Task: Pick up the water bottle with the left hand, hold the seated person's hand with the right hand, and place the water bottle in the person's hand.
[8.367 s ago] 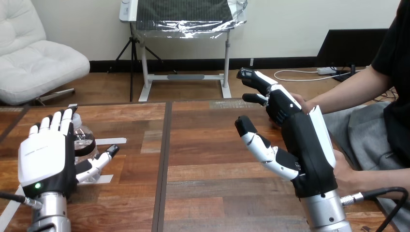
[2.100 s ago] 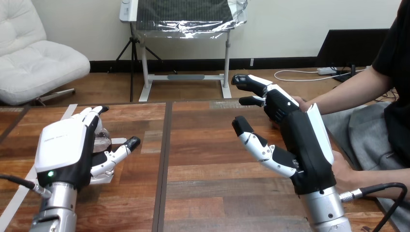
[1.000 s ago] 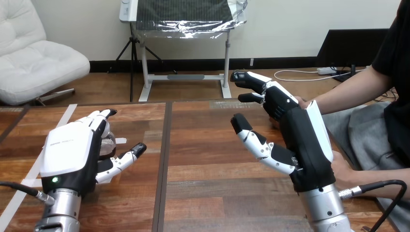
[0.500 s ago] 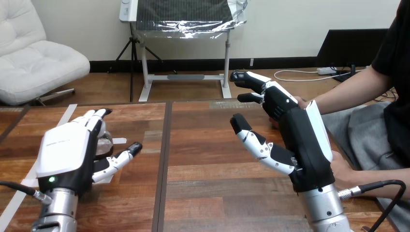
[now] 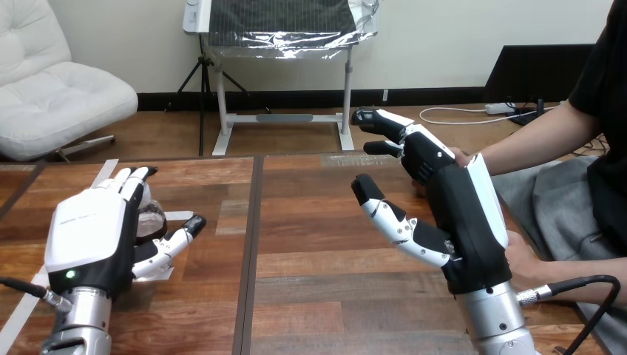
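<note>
Head view: water bottle (image 5: 152, 217) behind left hand (image 5: 85, 238).

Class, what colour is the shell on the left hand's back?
White, on the left hand, head view.

White-shelled left hand (image 5: 85, 235), right hand (image 5: 467, 216), silver forearms (image 5: 497, 327)

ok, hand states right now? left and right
Left hand: bottle behind it, gripped.
Right hand: open, beside the person's raised hand.
</note>
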Robot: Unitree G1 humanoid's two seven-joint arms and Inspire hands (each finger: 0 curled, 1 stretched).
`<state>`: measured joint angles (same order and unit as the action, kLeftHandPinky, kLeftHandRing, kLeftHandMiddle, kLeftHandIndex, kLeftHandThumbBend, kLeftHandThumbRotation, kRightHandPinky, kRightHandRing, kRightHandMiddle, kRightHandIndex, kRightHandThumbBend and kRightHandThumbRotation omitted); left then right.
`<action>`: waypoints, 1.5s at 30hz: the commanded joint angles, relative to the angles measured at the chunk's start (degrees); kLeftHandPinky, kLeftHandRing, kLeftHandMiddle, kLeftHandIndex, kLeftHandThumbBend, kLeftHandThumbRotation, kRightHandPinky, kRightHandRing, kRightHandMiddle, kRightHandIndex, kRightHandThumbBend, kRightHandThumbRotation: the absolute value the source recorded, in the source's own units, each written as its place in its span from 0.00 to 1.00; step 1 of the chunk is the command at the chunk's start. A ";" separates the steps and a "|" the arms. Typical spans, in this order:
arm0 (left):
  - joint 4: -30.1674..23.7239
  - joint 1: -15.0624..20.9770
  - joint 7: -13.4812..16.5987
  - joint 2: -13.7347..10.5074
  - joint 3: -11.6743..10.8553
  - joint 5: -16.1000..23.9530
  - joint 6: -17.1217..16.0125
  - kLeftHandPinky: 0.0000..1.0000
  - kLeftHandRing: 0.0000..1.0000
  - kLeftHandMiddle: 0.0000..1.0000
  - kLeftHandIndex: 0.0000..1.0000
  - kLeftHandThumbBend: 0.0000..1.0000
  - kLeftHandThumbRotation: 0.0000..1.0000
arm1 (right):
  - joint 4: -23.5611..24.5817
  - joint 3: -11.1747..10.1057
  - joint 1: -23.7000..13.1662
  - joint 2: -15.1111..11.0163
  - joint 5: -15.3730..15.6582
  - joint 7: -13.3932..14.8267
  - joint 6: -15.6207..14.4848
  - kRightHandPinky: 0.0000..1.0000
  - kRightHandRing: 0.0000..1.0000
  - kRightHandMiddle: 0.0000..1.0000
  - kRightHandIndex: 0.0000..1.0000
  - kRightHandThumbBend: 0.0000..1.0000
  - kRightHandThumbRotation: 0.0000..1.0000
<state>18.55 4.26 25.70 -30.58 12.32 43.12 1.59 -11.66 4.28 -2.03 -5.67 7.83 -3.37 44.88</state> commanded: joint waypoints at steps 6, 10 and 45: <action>1.30 0.62 -1.14 0.75 0.13 -0.23 0.58 0.88 0.89 0.91 0.90 0.62 0.94 | 0.22 -0.32 -3.87 0.34 -0.55 0.42 1.06 0.73 0.83 0.83 0.77 0.39 0.26; 1.87 1.01 -1.35 0.63 0.30 0.38 1.75 0.89 0.91 0.93 0.91 0.63 0.96 | 0.32 -0.39 -3.78 0.35 -0.45 0.49 0.98 0.73 0.83 0.83 0.77 0.39 0.25; 3.93 3.05 -0.52 -0.44 0.84 1.38 2.32 0.93 0.93 0.94 0.93 0.64 1.00 | 1.21 -0.48 -3.05 0.45 -0.16 0.46 0.28 0.72 0.81 0.83 0.77 0.39 0.25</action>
<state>20.68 5.16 25.76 -30.67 12.25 43.63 4.56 -11.66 4.25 -2.03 -5.22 7.90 -3.36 44.88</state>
